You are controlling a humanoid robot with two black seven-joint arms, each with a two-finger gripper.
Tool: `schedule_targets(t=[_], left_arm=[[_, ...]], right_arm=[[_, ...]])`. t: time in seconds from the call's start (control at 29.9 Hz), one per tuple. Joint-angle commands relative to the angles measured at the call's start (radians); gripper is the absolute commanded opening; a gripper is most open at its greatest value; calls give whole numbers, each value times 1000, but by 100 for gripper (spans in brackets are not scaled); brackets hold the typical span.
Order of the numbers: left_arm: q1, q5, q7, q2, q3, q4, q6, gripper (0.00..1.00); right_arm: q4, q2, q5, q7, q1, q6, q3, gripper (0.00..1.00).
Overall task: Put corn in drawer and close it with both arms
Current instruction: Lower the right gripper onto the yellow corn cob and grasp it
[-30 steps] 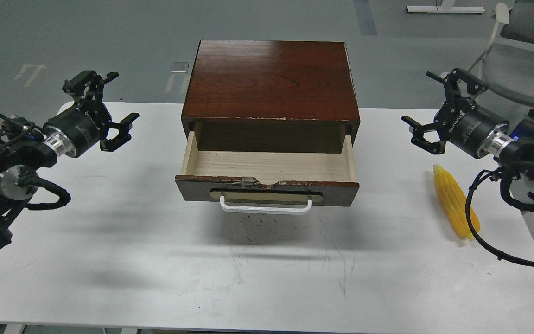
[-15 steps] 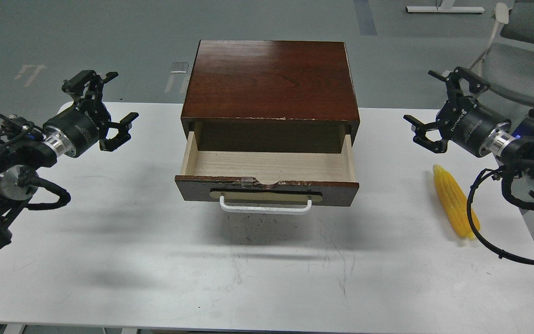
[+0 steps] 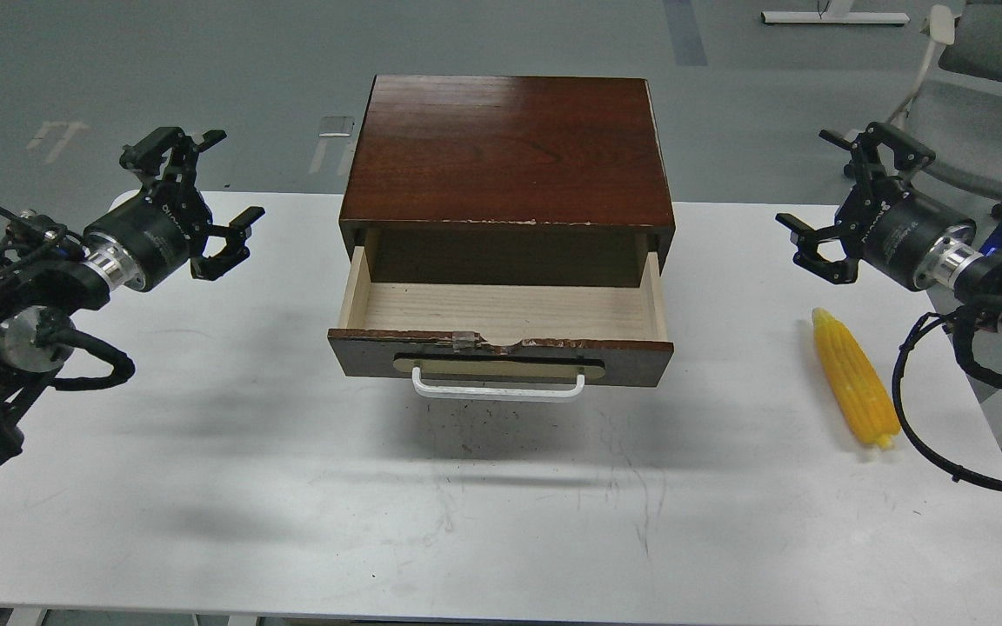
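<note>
The yellow corn (image 3: 852,380) lies on the white table (image 3: 292,487) at the right, narrow end pointing away from me. The drawer (image 3: 501,335) stands pulled out from the dark brown cabinet (image 3: 508,152), its pale wood inside empty, white handle (image 3: 498,389) facing me. My right gripper (image 3: 840,200) is open and empty, held above the table just behind the corn. My left gripper (image 3: 210,196) is open and empty, held above the table left of the drawer.
A grey chair (image 3: 979,78) stands behind the table's right corner. A loose black cable (image 3: 927,435) from my right arm hangs beside the corn's thick end. The table's right edge is close to the corn.
My right gripper has shifted slightly to the right. My left gripper has shifted slightly. The corn and drawer have not moved.
</note>
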Motion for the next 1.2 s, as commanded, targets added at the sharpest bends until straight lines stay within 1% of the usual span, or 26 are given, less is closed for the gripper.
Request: schedule_targets(t=[0.0, 0.17, 0.27, 0.33, 0.4, 0.47, 0.5, 0.54, 0.6, 0.64, 0.67, 0.7, 0.77, 0.87, 0.94, 1.0, 1.07, 1.17], left_arm=[[1, 2, 0, -1, 1, -5, 6, 98], [1, 2, 0, -1, 1, -6, 6, 98], [1, 2, 0, -1, 1, -10, 6, 98], [1, 2, 0, -1, 1, -11, 6, 98], [1, 2, -1, -2, 1, -11, 6, 98], [3, 2, -1, -4, 1, -11, 6, 98], [4, 2, -1, -6, 1, -11, 8, 98], [6, 2, -1, -6, 1, -11, 8, 98], [6, 2, -1, -7, 1, -13, 12, 98], [6, 2, -1, -7, 1, -11, 14, 98], [6, 2, -1, -7, 1, -13, 17, 98], [6, 2, -1, -7, 1, -13, 17, 98], [6, 2, -1, -12, 1, -11, 18, 98], [6, 2, -1, -12, 1, -13, 18, 98], [6, 2, -1, -12, 1, -11, 18, 98], [7, 2, -3, -12, 1, -13, 18, 98], [10, 3, -3, -12, 1, -13, 20, 98], [12, 5, -3, -10, 3, -11, 23, 98]], right_arm=[[0, 2, 0, 1, 1, -2, 2, 100], [0, 5, -2, 1, 1, -8, 1, 100], [12, 5, -14, -1, 5, -57, -13, 100], [43, -11, -96, -2, 6, -71, -24, 99], [118, -79, -342, -7, 17, -80, -42, 97], [149, -116, -476, -8, 20, -88, -45, 96], [167, -143, -600, -7, 18, -100, -51, 95], [170, -153, -668, -7, 18, -109, -58, 95], [174, -183, -979, -1, 20, -169, -99, 95], [174, -192, -1053, 1, 20, -187, -110, 95], [175, -208, -1185, 4, 18, -224, -128, 95], [175, -208, -1186, 4, 18, -224, -128, 95], [164, -217, -1355, 4, 11, -275, -168, 95], [135, -216, -1427, 4, 5, -299, -251, 95], [129, -211, -1433, 4, 2, -313, -292, 95], [115, -202, -1469, 4, -2, -357, -355, 95], [66, -164, -1497, 4, -5, -411, -404, 95], [28, -122, -1497, 4, -5, -414, -435, 95]])
